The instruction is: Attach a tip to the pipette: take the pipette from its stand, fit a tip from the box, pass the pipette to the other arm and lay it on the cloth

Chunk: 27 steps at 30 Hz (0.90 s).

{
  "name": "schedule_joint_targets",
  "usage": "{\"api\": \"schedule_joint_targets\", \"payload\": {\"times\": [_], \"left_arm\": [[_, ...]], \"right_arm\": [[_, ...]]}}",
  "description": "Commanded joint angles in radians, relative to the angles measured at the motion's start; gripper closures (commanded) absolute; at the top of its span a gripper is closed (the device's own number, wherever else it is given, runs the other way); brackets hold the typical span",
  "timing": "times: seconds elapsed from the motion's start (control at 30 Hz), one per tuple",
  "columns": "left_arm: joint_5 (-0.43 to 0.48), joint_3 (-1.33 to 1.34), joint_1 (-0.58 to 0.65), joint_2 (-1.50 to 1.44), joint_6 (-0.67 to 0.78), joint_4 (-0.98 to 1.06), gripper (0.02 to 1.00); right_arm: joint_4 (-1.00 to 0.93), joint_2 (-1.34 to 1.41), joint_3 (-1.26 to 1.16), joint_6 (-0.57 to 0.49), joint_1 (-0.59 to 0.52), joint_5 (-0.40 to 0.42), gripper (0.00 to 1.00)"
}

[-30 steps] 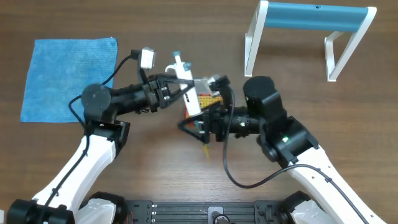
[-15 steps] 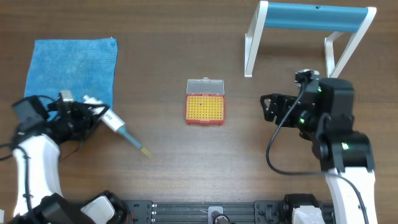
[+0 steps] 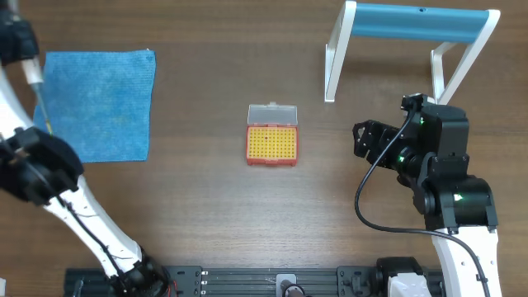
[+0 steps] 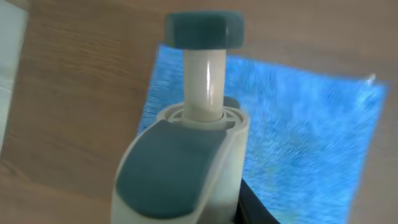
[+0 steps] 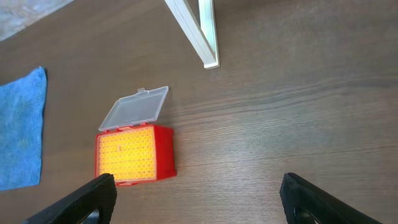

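Observation:
My left gripper [image 3: 15,40] is at the far left corner, shut on the white-and-teal pipette [image 3: 34,76]. The pipette hangs tip down, with its thin tip [image 3: 44,115] at the left edge of the blue cloth [image 3: 99,103]. In the left wrist view the pipette's plunger [image 4: 204,30] and body [image 4: 180,174] are close up, with the cloth [image 4: 305,137] beneath. My right gripper [image 3: 368,137] is open and holds nothing, right of the red tip box [image 3: 272,144]. The right gripper [image 5: 198,185] looks across at the tip box [image 5: 134,155], whose clear lid [image 5: 134,107] is open.
The white-and-blue pipette stand [image 3: 412,25] is at the back right, and one of its legs [image 5: 194,31] is ahead of the right gripper. Bare wooden table lies between the cloth and the tip box and along the front.
A second ago both grippers held the pipette together over the tip box. The left arm has since carried it left and back to the cloth's left edge. The right gripper let go and drew back right.

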Motion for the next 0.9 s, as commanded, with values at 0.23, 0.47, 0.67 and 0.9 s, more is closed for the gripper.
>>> {"api": "schedule_joint_targets", "payload": {"times": [0.23,0.47,0.67,0.9], "left_arm": [[-0.094,0.026,-0.111,0.266,0.119,-0.027,0.993],[-0.080,0.026,-0.109,0.294,0.111,-0.027,0.993],[-0.070,0.026,-0.106,0.320,0.083,-0.037,0.993],[-0.062,0.021,-0.106,0.323,0.072,-0.035,0.993]], "right_arm": [[0.009,0.000,0.011,0.094,0.019,0.014,0.145],[0.010,0.000,0.011,0.112,0.051,0.017,0.145],[0.020,0.000,0.011,0.115,0.051,0.018,0.145],[0.020,0.000,0.011,0.115,0.051,0.018,0.145]]}}
